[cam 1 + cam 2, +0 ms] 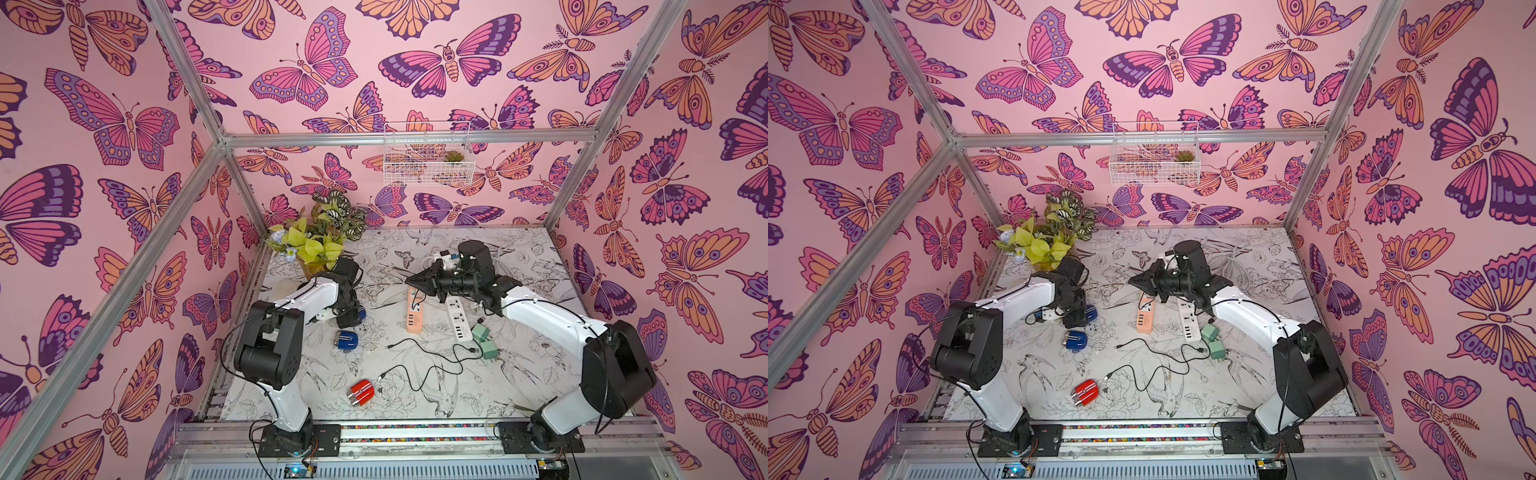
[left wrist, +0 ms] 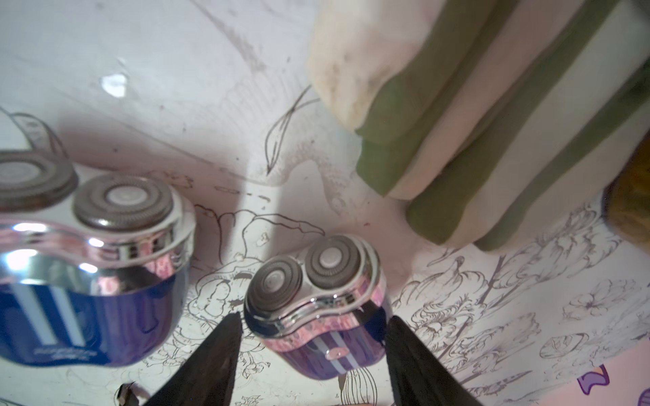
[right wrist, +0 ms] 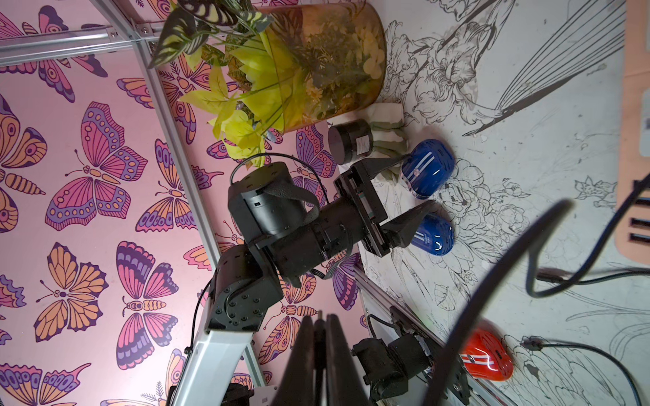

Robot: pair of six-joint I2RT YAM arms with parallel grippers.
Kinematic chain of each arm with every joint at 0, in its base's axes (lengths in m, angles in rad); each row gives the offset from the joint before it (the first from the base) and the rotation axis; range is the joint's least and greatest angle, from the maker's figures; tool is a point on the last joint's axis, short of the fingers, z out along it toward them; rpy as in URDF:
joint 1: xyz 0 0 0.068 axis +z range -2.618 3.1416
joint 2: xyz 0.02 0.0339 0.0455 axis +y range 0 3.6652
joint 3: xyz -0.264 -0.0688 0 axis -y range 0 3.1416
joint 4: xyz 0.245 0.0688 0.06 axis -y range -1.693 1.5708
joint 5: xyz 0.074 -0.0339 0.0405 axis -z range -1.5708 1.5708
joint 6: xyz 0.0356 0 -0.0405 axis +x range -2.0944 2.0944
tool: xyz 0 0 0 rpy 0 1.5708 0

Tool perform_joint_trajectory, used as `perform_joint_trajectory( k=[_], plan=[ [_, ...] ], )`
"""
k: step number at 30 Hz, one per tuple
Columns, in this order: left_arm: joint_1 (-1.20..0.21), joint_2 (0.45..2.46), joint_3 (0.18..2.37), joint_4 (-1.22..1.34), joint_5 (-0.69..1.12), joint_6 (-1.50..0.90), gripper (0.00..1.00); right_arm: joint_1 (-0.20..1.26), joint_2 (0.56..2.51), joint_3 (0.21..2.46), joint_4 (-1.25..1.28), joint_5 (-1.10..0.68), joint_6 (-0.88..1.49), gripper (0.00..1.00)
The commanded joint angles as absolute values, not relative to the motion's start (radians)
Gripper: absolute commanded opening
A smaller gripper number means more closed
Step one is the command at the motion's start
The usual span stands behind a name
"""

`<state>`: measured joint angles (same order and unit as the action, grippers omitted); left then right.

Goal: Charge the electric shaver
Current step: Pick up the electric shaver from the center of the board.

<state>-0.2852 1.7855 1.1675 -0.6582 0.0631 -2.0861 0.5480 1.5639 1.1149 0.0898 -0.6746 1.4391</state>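
Left end effector [image 2: 315,318] stands open astride the glossy blue twin-head electric shaver [image 2: 318,302], probably light, rigid and slippery; pinch its sides. Right end effector [image 3: 319,318] is closed.

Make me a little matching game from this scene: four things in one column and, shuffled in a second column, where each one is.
Things
1. red shaver
2. small succulent
3. peach power strip
4. left gripper

Places
A. in the wire basket hung on the back wall
B. open, astride a blue shaver
C. lying alone, nearest the front edge of the table
D. side by side with the white power strip

Pairs: 1-C, 2-A, 3-D, 4-B.
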Motion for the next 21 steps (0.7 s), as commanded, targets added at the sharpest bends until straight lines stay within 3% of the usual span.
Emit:
perform_joint_trajectory(
  k=[1, 6, 14, 21],
  plan=[
    [-0.268, 1.83, 1.189, -0.762, 0.056, -2.167, 0.62, 0.541, 1.542, 1.115, 0.078, -0.688, 1.43, 0.0],
    [-0.253, 1.889, 1.233, -0.819, 0.088, -2.095, 0.53, 0.541, 1.542, 1.105, 0.09, -0.688, 1.44, 0.0],
    [-0.247, 1.952, 1.284, -0.858, 0.093, -2.016, 0.67, 0.541, 1.541, 1.099, 0.098, -0.686, 1.445, 0.0],
    [-0.245, 1.989, 1.293, -0.862, 0.081, -2.002, 0.66, 0.541, 1.54, 1.095, 0.098, -0.69, 1.445, 0.0]
  ],
)
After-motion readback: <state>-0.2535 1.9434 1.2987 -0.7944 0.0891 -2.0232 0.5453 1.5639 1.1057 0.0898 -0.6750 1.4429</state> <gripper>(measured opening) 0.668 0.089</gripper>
